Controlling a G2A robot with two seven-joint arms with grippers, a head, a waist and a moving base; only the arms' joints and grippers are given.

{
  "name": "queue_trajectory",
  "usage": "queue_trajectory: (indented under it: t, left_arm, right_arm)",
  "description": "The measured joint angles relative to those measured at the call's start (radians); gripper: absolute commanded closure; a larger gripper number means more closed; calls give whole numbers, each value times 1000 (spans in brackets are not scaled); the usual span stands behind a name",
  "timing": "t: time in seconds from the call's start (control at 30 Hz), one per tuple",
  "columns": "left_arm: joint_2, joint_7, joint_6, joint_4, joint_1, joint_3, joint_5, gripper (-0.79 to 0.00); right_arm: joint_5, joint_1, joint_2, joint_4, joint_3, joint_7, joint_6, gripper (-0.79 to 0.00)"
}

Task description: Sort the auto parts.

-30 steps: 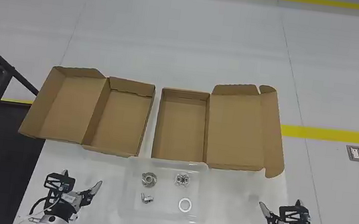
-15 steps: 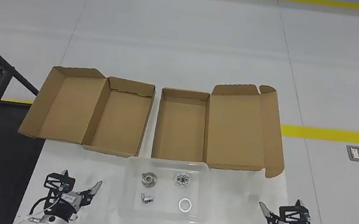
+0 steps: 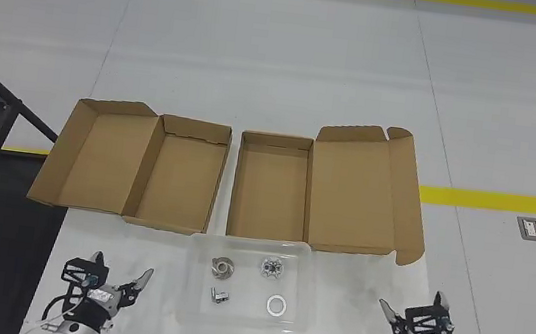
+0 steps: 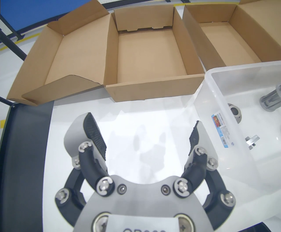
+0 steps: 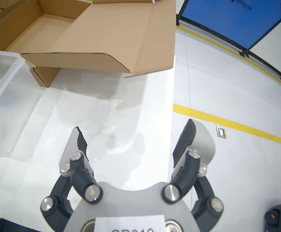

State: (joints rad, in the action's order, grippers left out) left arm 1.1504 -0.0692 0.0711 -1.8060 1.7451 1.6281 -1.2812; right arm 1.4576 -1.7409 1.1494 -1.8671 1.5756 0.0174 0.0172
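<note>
A clear plastic bin [image 3: 198, 259] sits at the table's near middle and holds several metal auto parts: a round flanged piece [image 3: 223, 264], a gear-like hub [image 3: 271, 266], a small elbow fitting [image 3: 219, 295] and a white ring [image 3: 277, 305]. Two open cardboard boxes stand behind it, the left box [image 3: 182, 179] and the right box [image 3: 269, 189]. My left gripper [image 3: 108, 276] hovers open and empty left of the bin [image 4: 221, 105]. On the bin's right, over bare table, my right gripper [image 3: 414, 308] is open and empty too.
The left box's lid [image 3: 98, 154] lies flat to the left, the right box's lid [image 3: 366, 191] to the right. The table's right edge [image 5: 173, 87] lies close beside the right gripper [image 5: 134, 134]. A dark panel [image 4: 24, 158] borders the table on the left.
The right gripper has shifted slightly left and toward the bin. The left gripper has barely moved.
</note>
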Motion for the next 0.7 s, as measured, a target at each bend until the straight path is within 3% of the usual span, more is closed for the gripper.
queue_trajectory:
  t: [0.33,0.7]
  left_arm:
    - [-3,-19,183,-17,25,93,230,-785]
    - [-3,-19,181,-16,25,92,228,-785]
  right_arm:
    - [101,-2,-6,-142,-22,-56,120,-785]
    - [100,-2,-6,-140,-22,-54,118,-785]
